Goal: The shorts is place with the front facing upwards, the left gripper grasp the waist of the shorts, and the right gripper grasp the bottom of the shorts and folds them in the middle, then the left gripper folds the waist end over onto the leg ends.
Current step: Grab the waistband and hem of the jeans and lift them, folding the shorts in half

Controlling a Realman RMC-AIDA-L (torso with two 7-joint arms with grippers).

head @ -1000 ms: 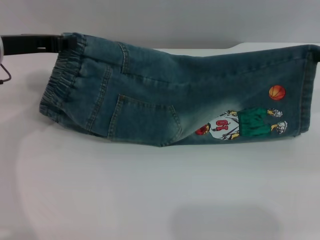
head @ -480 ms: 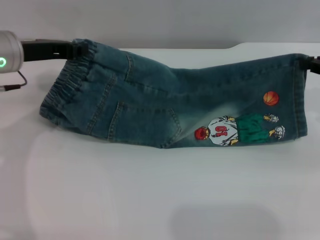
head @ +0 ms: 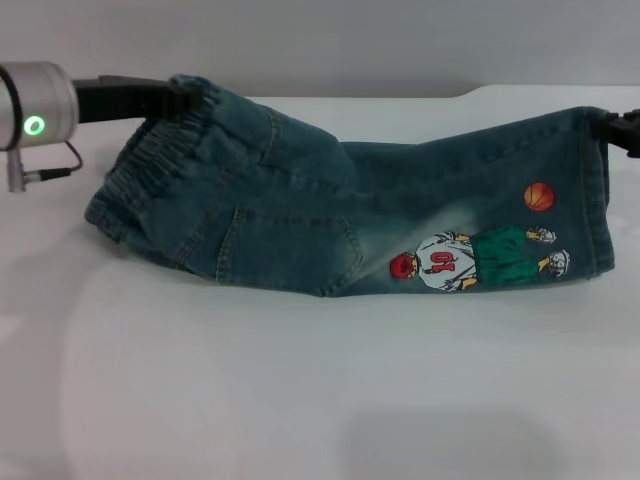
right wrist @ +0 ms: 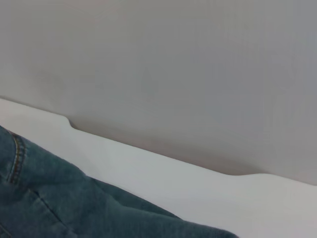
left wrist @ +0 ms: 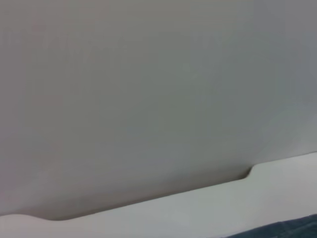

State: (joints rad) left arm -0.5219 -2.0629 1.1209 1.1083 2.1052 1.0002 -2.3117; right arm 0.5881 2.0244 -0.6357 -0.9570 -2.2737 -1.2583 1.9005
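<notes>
Shifted rightward since a second ago, my left gripper is clamped on the ruched elastic waist of the blue denim shorts stretched across the white table, while my right gripper pinches the far right hem.

Blue denim shorts with tan stitched seams lie on a smooth white table, reaching close to its far edge. That edge has a small stepped notch near one end. Behind it rises a plain grey wall.
</notes>
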